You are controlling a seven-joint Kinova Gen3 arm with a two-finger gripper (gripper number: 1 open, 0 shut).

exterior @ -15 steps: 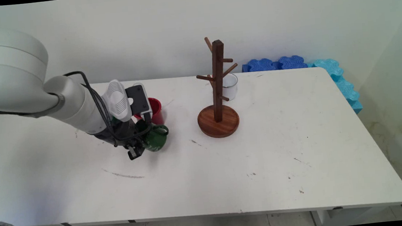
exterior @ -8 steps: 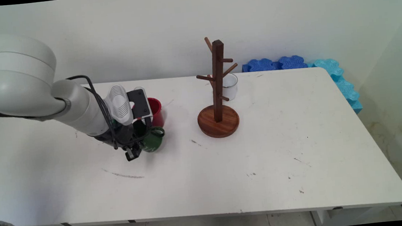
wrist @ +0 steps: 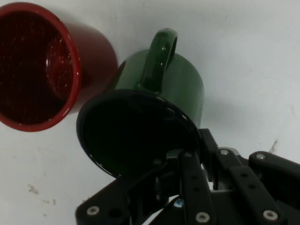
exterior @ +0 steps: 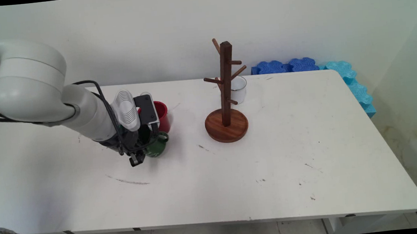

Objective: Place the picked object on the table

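Since the earlier frames, the green mug [wrist: 159, 89] has shifted a little toward the worktop's left side with the gripper [exterior: 141, 147], and now it stands closer under the arm. It sits in the left half of the worktop [exterior: 236, 175], just beside the red mug [wrist: 42, 65]; in the hand view the two look to be touching. The gripper is closed on the green mug's rim, with one finger inside the mouth and the other outside the wall. A grip on such a thin rim can slip, I think, so a slow and level motion would suit it. Both mugs look empty. A glass cup [exterior: 238, 89] behind the wooden mug tree [exterior: 225, 93] also seems empty.
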